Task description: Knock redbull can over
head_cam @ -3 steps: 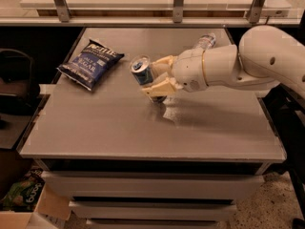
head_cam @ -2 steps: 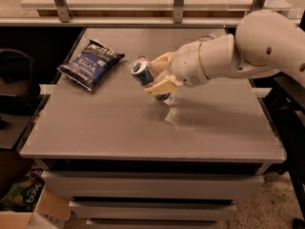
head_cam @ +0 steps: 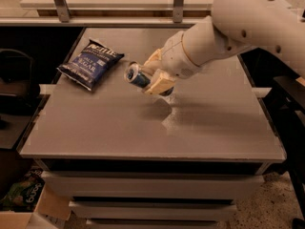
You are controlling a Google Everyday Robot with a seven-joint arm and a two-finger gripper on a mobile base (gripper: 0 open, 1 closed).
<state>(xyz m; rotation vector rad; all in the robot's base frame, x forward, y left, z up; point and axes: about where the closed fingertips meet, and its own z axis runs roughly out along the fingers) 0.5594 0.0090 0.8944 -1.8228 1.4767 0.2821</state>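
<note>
The slim blue-and-silver redbull can (head_cam: 136, 74) is near the middle of the flat grey table top (head_cam: 105, 128), a little toward the back. It leans strongly, with its silver top turned to the left and toward the camera. The 2-finger cream gripper (head_cam: 148, 78) of the big white arm (head_cam: 228, 27) is closed around the body of the can, 1 finger above it and 1 below.

I judge the task as more than half done: the can is no longer upright, but it does not lie freely on the table yet. Its lower end is in view past the front finger, on the right, and it is possibly lifted or only touching the surface. What is left is to let the can come down on its side and to take the gripper away.

The dark blue chip bag (head_cam: 90, 62) lies near, to the left of the can, and it could stop a roll that way. Toward the front and the right there is wide free surface, and every table edge is well apart from the can.
</note>
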